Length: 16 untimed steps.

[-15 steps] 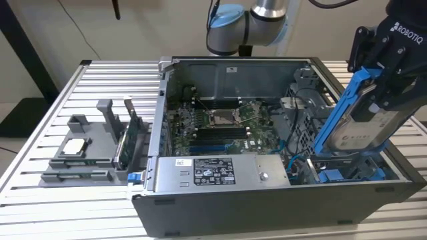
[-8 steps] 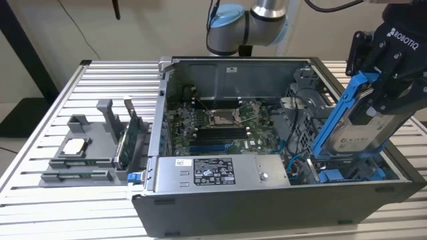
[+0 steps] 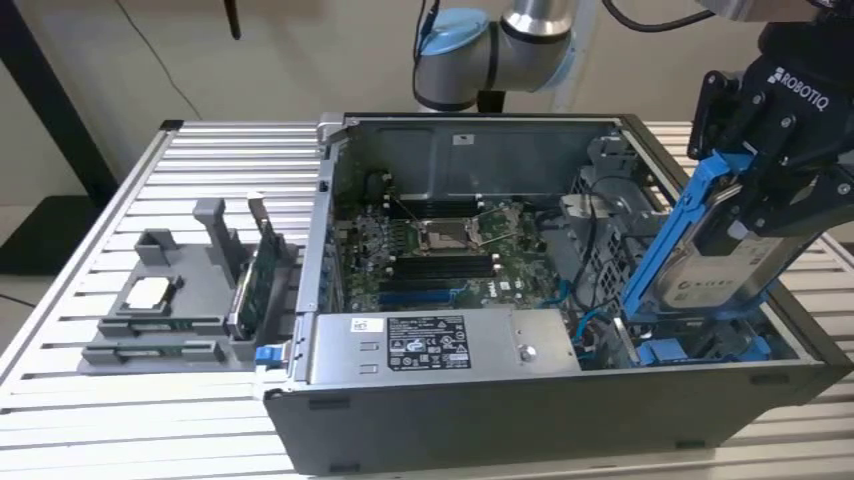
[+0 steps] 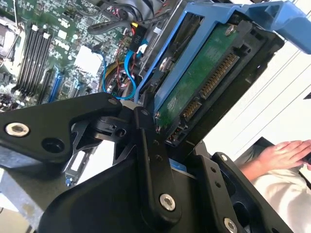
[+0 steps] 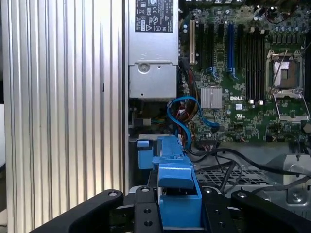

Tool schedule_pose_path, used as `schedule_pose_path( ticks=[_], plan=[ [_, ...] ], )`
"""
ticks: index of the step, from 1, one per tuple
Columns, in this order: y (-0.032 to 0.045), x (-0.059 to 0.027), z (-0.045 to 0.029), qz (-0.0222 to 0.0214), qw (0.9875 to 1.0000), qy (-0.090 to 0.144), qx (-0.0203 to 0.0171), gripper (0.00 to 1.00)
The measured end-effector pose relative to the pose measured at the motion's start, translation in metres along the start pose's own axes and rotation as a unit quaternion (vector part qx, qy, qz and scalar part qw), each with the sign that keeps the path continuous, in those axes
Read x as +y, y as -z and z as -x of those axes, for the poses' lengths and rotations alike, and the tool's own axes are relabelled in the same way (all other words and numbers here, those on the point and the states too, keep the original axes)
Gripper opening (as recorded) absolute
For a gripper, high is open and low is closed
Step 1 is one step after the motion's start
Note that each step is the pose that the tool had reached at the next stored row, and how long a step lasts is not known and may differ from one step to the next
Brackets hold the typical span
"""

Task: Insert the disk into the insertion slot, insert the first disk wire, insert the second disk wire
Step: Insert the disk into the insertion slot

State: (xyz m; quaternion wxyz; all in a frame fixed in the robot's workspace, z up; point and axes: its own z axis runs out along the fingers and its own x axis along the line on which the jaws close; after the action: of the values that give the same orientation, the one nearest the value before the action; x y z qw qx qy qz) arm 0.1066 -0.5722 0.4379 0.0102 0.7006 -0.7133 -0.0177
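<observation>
Exterior view, pincer [image 3: 755,196] clamping disk [image 3: 707,276], at insertion slot [image 3: 697,347]

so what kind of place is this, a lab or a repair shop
Likely a robotics lab bench: an open computer case on a slatted metal table, a robot arm whose claw holds the disk in its blue carrier, and a grey parts fixture beside the case.

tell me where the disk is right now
At the exterior view's right, the disk is held tilted in the pincer, its lower end inside the open computer case by the slot.
</observation>
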Motion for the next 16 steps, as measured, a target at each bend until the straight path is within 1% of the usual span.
schedule_pose_path(
  ticks=[6, 16],
  plan=[
    [-0.0005, 0.0000, 0.0000, 0.0000, 1.0000, 0.000, -0.0001, 0.33],
    [-0.0063, -0.0003, 0.0000, 0.0000, 1.0000, 0.000, -0.0001, 0.33]
  ],
)
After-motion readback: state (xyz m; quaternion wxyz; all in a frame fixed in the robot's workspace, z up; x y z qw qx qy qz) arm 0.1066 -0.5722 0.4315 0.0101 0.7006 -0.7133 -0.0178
